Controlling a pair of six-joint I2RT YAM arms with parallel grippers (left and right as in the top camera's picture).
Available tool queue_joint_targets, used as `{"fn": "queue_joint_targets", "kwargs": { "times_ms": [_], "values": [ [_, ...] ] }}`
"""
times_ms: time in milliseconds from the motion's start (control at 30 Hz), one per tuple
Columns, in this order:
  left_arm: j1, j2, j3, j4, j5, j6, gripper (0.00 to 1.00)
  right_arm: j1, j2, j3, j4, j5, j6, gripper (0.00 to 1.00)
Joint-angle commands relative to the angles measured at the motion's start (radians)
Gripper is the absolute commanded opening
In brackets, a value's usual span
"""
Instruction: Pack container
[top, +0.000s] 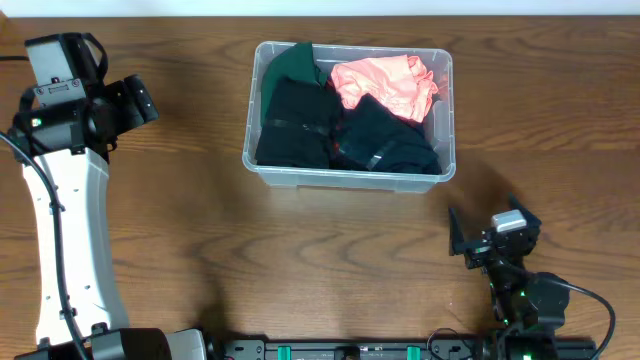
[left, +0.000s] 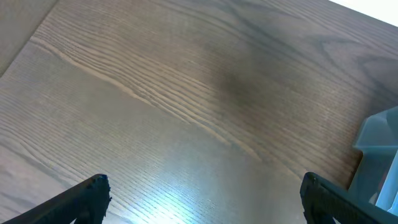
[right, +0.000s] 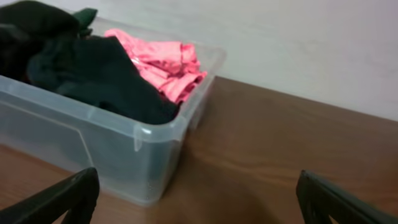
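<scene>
Wooden table (top: 300, 260), seen from overhead: at ten o'clock, the left gripper (left: 205, 196) hangs over bare wood, jaws spread wide with nothing between them. At twelve o'clock stands the container (top: 350, 178), a clear plastic bin holding black clothes (top: 295, 125), a green garment (top: 290, 65) at its eleven o'clock corner and a pink one (top: 385, 85) toward one o'clock. At five o'clock, the right gripper (right: 196, 193), jaws likewise wide and empty, faces the container, apart from it.
</scene>
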Motion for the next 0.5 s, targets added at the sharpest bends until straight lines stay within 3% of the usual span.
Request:
{"fn": "queue_joint_targets", "kwargs": {
  "times_ms": [0, 467],
  "values": [
    [0.002, 0.003, -0.002, 0.000, -0.005, -0.002, 0.98, -0.014, -0.020, -0.003, -0.005, 0.035, -0.024, 0.99],
    [0.002, 0.003, -0.002, 0.000, -0.005, -0.002, 0.98, -0.014, -0.065, -0.003, -0.010, 0.070, -0.068, 0.99]
  ]
}}
